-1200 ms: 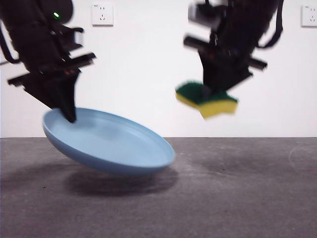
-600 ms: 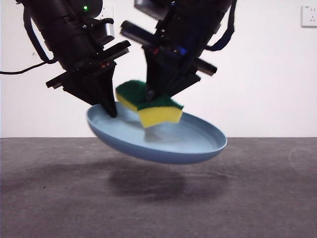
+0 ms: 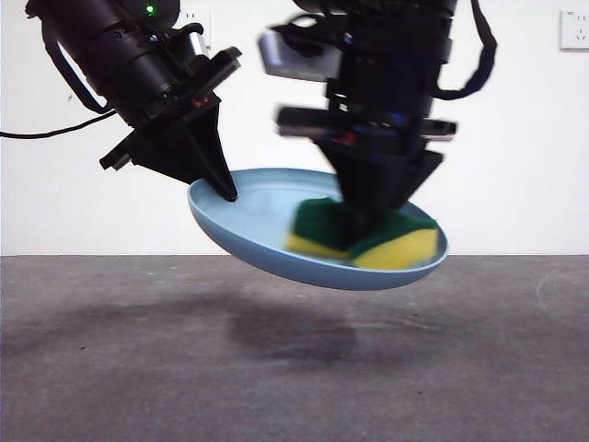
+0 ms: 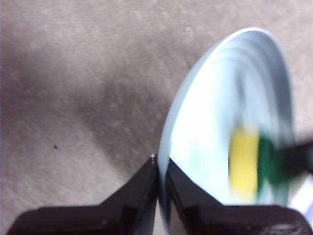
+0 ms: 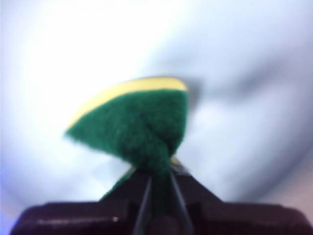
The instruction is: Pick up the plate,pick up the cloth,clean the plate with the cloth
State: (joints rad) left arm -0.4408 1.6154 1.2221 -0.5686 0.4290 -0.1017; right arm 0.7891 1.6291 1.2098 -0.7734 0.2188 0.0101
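Observation:
The light-blue plate (image 3: pixel 267 221) hangs tilted in the air above the table. My left gripper (image 3: pixel 224 191) is shut on its rim at the left side; in the left wrist view the jaws pinch the rim (image 4: pixel 161 171). My right gripper (image 3: pixel 368 219) is shut on the cloth (image 3: pixel 363 238), a yellow sponge with a green scouring face, and presses it into the plate's right half. In the right wrist view the cloth (image 5: pixel 137 125) fills the space ahead of the jaws, with the plate (image 5: pixel 244 98) behind it. The left wrist view shows the cloth (image 4: pixel 247 161) blurred on the plate (image 4: pixel 210 127).
The grey table (image 3: pixel 138 368) lies below with the plate's shadow (image 3: pixel 285 331) on it. A white wall with two sockets (image 3: pixel 575 28) stands behind. A black cable (image 3: pixel 55 129) trails from the left arm.
My right gripper has moved right and down with the cloth, from above the plate's middle into its right half. The plate has shifted slightly right and up in my left gripper.

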